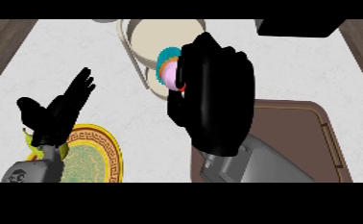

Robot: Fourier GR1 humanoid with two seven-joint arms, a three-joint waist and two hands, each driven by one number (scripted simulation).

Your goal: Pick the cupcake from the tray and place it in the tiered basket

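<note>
My right hand (212, 98) is raised in the middle of the view, its fingers curled round the cupcake (169, 70). Only the cupcake's teal wrapper, an orange band and pink frosting show at the hand's left edge. The hand holds it over the near rim of the tiered basket (138, 33), a cream round basket with a pale frame at the top centre. The brown tray (312, 131) lies at the lower right, partly hidden by my right forearm. My left hand (60, 107) rests open at the lower left, fingers pointing up and right.
A yellow and green patterned plate (99, 158) sits at the lower left, partly under my left forearm. A small green thing (30, 139) peeks out beside that hand. A black object (301, 27) lies at the top right. Dark strips edge the white counter on both sides.
</note>
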